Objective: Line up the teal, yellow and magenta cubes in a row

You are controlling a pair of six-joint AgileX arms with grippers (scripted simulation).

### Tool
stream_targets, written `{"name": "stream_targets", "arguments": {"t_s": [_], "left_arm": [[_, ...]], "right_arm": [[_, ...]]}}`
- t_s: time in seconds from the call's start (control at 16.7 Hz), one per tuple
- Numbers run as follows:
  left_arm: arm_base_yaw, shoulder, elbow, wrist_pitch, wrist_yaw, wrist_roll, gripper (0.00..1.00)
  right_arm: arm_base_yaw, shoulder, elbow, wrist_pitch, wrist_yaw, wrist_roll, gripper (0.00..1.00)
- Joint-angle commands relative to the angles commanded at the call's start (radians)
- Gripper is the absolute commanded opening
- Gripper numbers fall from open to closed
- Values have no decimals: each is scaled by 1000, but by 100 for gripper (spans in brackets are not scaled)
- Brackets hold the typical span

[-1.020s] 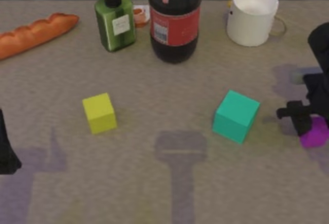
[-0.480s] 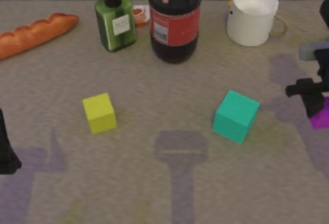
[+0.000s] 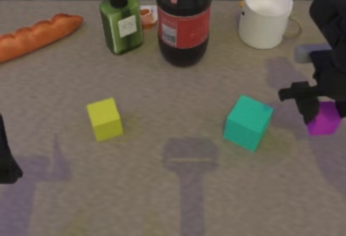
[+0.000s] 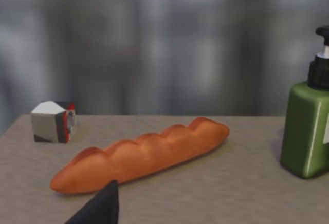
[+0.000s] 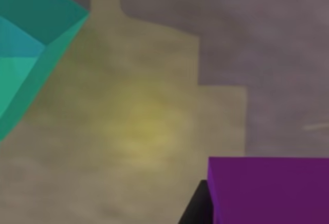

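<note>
The right gripper (image 3: 318, 111) sits at about 3 o'clock on the table, clamped on the magenta cube (image 3: 325, 119), which the right wrist view shows pressed against a dark finger (image 5: 195, 206) and raised off the surface. The teal cube (image 3: 248, 122) rests just to the 9 o'clock side of it, near but not touching, and the yellow cube (image 3: 104, 118) lies well apart toward 9 o'clock, roughly level with the teal one. The step in hand looks like carrying the magenta cube to a spot in that same line; to do it well, I would keep it high enough to clear the teal cube's top edge, set it down level with the other two, square to them and with a gap beside the teal cube so it is not nudged, and let go only once it rests flat. The left gripper (image 3: 6, 163) is parked at the 8 o'clock edge of the table; only a dark tip of it shows, so I cannot tell whether its fingers are apart. The right arm covers part of the magenta cube from above, its second finger is out of sight, and the wrist view cuts off both cubes.
</note>
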Motion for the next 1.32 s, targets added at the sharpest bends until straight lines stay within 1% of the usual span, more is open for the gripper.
{"name": "stream_targets", "arguments": {"t_s": [0.36, 0.54, 0.66, 1.02, 1.32], "left_arm": [[0, 0, 0, 0, 0, 0, 100], [0, 0, 0, 0, 0, 0, 100], [0, 0, 0, 0, 0, 0, 100], [0, 0, 0, 0, 0, 0, 100], [0, 0, 0, 0, 0, 0, 100]], "right_arm": [[268, 30, 77, -62, 9, 339, 0], [374, 29, 104, -78, 14, 456, 0], [400, 26, 112, -80, 16, 482, 0], [397, 32, 95, -61, 14, 481, 0], [401, 91, -14, 117, 15, 486, 0]]}}
